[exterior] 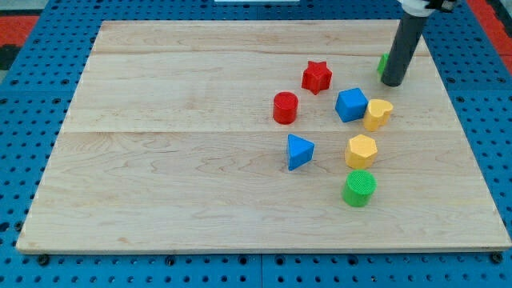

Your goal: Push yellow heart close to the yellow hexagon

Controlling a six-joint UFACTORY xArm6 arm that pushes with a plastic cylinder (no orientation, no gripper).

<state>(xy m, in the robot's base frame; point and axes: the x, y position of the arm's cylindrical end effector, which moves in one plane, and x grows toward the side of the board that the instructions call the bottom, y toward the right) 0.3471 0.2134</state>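
The yellow heart [378, 114] lies near the tabletop's [176, 176] right side, touching the blue cube [351, 105], just above the yellow hexagon [361, 151]; the tool is a bare rod holding nothing; its tip [392, 82] rests above the heart, beside a green block [383, 63].

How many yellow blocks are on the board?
2: the yellow heart beside the blue cube, and the yellow hexagon just below it, above the green cylinder.
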